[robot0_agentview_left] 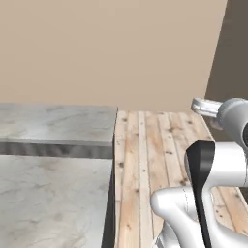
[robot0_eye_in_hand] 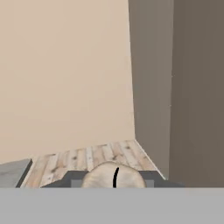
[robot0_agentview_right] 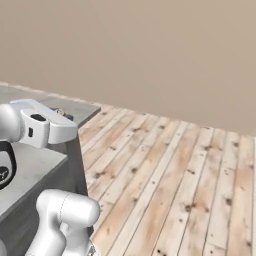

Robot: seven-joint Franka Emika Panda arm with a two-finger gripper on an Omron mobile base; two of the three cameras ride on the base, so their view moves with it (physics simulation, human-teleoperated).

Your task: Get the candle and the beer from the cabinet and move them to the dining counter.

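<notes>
Beige wall fills the background, meeting a darker grey-brown wall at a corner in the hand view. Light plank floor runs from the wall toward the base. Dining counter with pale grey marble top sits at left in the left base view, its dark front edge dropping to the floor; in the right base view its top lies under the arm, corner near the floor planks. White arm rises lower right in the left base view, forearm reaching across above the counter in the right base view. End effector at the bottom of the hand view, fingers narrow and closed on the candle, a pale tan round top with a dark wick, held between them above floor level, pointing toward the wall corner.
</notes>
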